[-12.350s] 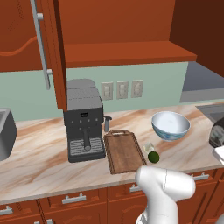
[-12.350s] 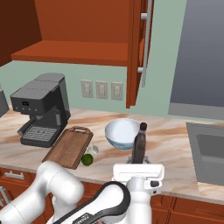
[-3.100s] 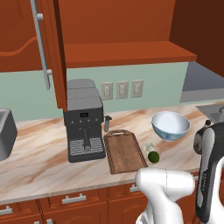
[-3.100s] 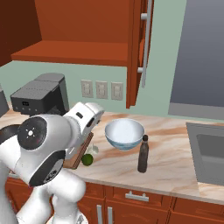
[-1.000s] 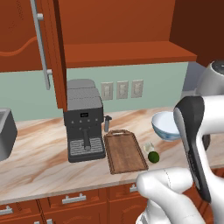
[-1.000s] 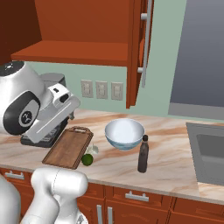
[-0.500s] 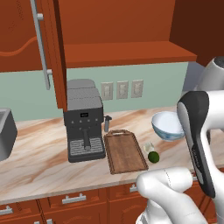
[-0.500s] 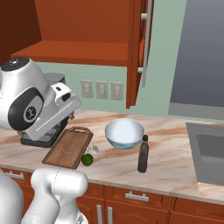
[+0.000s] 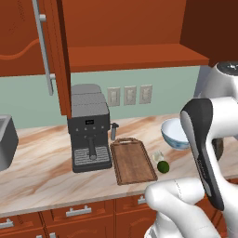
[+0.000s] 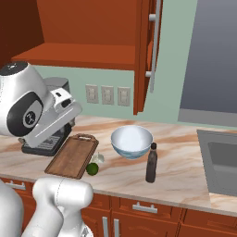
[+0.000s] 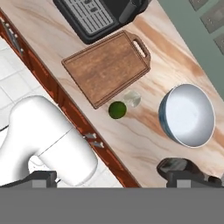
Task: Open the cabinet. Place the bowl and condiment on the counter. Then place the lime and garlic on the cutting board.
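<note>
Reddish-brown cabinet (image 10: 92, 28) with silver bar handles; beige counter (image 10: 185, 171) veined pinkish-brown. The cutting board (image 11: 107, 65) is dark brown wood, the lime (image 11: 117, 110) dark green, the garlic (image 11: 131, 99) whitish — the bowl (image 11: 188, 114) white inside, blue-grey outside. Black coffee machine (image 9: 88, 125).

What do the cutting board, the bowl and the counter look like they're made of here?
Cutting board: matte brown wood, going by the streaked grain. Bowl: probably glazed ceramic, white to pale blue with a glossy sheen, though plastic can't be ruled out. Counter: polished marble-like stone, beige with pinkish-brown veining.
</note>
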### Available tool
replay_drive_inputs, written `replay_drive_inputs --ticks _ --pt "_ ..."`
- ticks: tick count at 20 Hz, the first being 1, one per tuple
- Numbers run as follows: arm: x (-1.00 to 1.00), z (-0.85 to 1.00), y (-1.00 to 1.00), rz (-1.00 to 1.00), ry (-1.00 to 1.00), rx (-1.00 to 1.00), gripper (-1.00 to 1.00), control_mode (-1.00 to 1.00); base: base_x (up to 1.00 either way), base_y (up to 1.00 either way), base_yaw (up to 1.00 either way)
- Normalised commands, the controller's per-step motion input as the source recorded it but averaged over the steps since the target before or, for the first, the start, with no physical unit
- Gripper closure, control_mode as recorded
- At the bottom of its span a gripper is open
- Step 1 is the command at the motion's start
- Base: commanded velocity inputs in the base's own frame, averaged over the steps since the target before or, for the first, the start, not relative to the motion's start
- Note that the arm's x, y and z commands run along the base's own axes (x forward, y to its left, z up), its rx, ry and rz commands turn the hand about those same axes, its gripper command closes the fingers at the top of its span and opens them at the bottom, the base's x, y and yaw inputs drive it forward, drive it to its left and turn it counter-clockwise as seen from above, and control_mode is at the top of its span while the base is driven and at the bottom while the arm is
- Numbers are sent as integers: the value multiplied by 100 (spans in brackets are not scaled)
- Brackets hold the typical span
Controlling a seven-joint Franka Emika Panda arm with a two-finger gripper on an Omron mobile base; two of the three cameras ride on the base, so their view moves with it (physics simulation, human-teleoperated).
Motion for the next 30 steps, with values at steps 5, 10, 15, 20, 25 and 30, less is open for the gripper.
replay_drive_inputs --ticks 5,10,15,20,25,30 --pt "11 -16 7 0 0 0 -100 -100 0 0 0" --pt "11 -22 7 -1 1 0 -100 -100 0 0 0" --pt "12 -24 6 -1 1 0 -100 -100 0 0 0" --pt "11 -24 0 -2 1 1 -100 -100 0 0 0" --pt "13 -25 0 -2 1 3 -100 -100 0 0 0" --pt "15 -23 0 -2 0 4 -100 -100 0 0 0"
